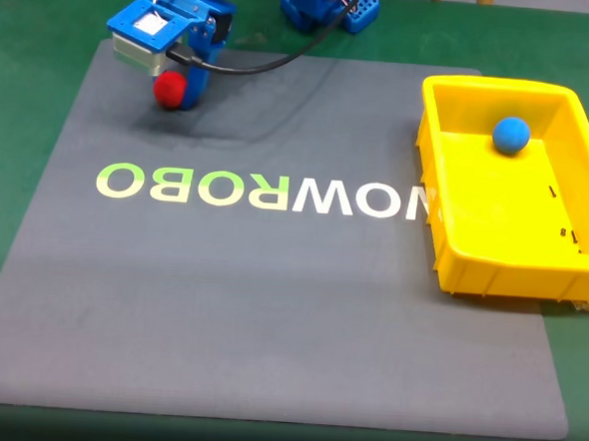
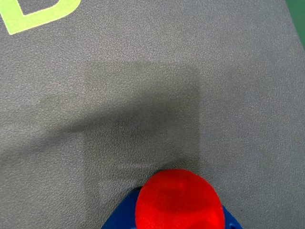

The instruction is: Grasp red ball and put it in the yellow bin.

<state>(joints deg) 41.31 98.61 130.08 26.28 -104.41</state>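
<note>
We see the blue gripper (image 1: 180, 86) at the far left corner of the grey mat (image 1: 269, 309), pinching the red ball (image 1: 169, 89), which sits low over the mat. We judge the grasp made and the carry next: lift, then swing right to the yellow bin (image 1: 472, 261), where a blue ball (image 1: 511, 135) already lies.

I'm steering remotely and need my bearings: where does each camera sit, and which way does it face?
Fixed view: raised at the mat's near edge, facing the arm base; shows the gripper, the red ball and the yellow bin holding a blue ball.
Wrist view: on the gripper, looking down at the mat; blue fingers cradle the ball.
Shared: red ball, mat, gripper.
</note>
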